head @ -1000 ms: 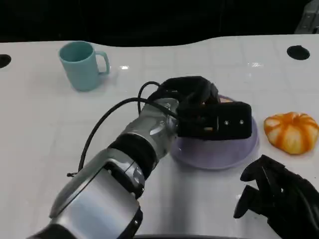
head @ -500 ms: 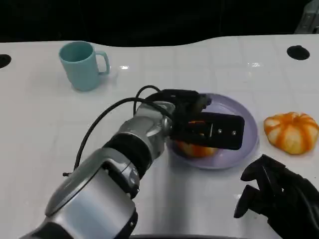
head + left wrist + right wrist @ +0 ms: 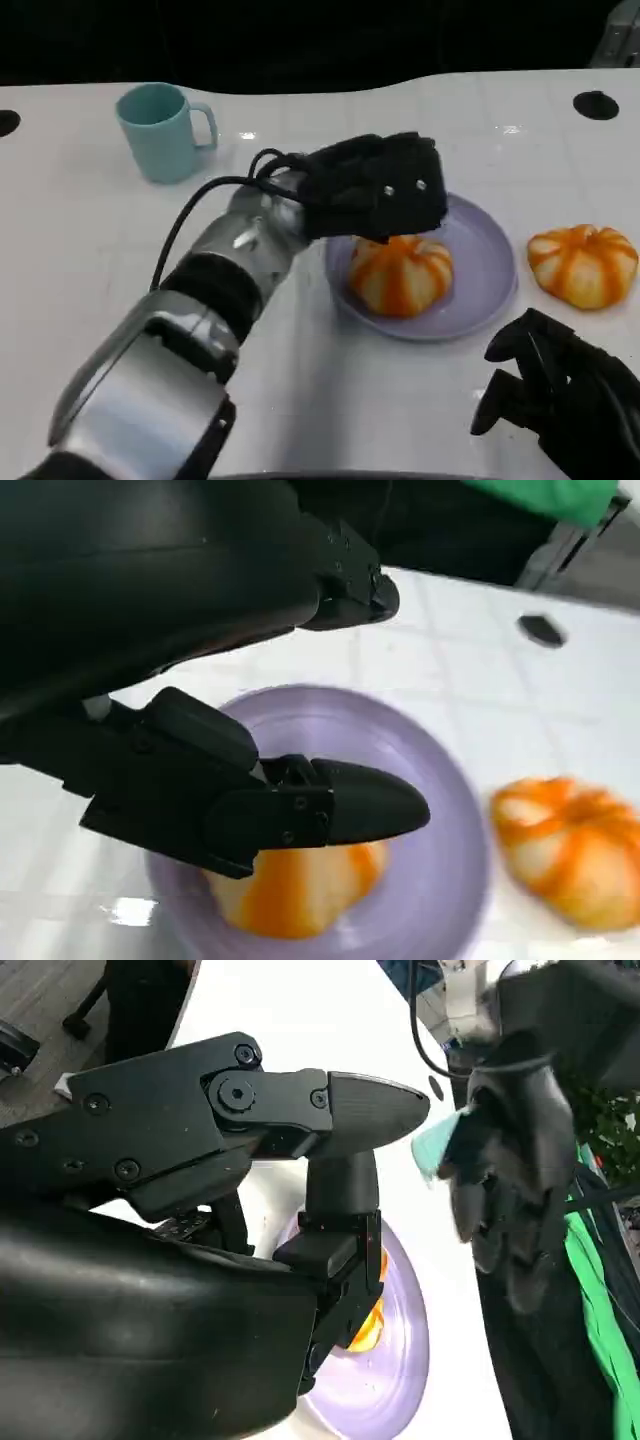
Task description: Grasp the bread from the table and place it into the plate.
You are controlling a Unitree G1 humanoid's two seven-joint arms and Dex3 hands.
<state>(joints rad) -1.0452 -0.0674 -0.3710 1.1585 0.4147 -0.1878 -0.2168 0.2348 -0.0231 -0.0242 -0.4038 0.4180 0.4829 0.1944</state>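
Your left hand (image 3: 375, 188) hovered empty, fingers apart, just above the bread (image 3: 400, 273), which sat inside the plate (image 3: 485, 260). That looked like the release step; next you needed only lift clear without nudging it.

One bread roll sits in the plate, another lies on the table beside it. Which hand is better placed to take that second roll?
Probably the right hand: it rests just in front of the second roll, while the left hand hovers over the plate.
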